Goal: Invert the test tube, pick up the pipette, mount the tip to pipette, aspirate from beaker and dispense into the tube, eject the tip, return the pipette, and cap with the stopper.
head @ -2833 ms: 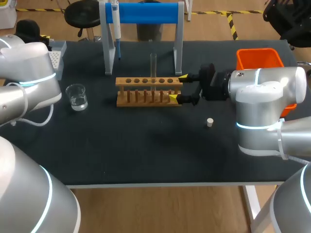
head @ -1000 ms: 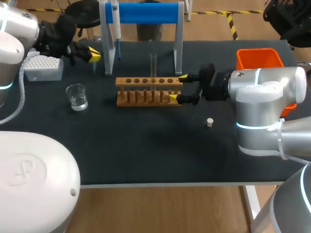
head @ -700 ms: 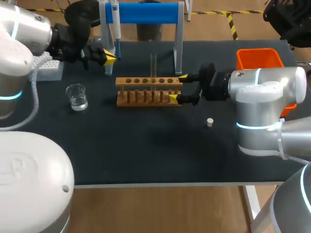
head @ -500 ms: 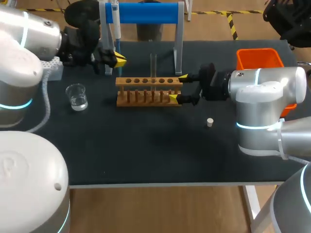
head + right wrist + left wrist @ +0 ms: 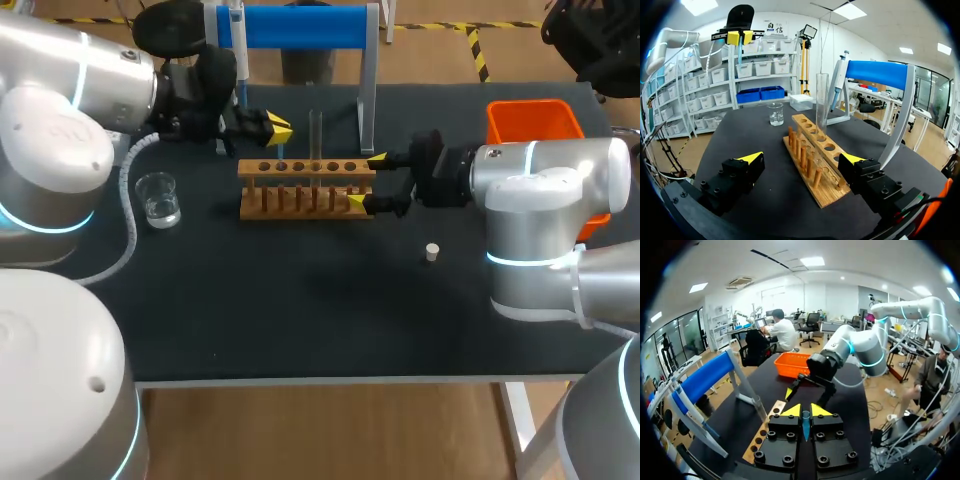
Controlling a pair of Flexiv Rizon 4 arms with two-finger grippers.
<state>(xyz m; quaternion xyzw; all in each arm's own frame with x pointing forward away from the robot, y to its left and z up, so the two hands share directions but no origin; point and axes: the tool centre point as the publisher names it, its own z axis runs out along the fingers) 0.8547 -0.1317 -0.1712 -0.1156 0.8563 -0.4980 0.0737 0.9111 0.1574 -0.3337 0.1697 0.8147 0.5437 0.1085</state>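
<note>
Left gripper (image 5: 275,128): pinching a slim blue piece (image 5: 805,422), probably a pipette tip, though I cannot be sure; hovering high in front of the wooden rack (image 5: 305,188), near the test tube (image 5: 315,135) standing upright in it. Right gripper (image 5: 368,182): fingers spread wide, straddling the rack's end, gripping nothing. Pipette (image 5: 237,30): hanging on the blue stand (image 5: 300,27). Beaker (image 5: 158,198), stopper (image 5: 432,252): sitting well apart on the tabletop (image 5: 300,320). Handling, as I am judging it: I am needing the blue point centred over the tube's mouth, then coming down plumb. Clearance: stand posts crowding behind the rack; open room lying in front of it.
</note>
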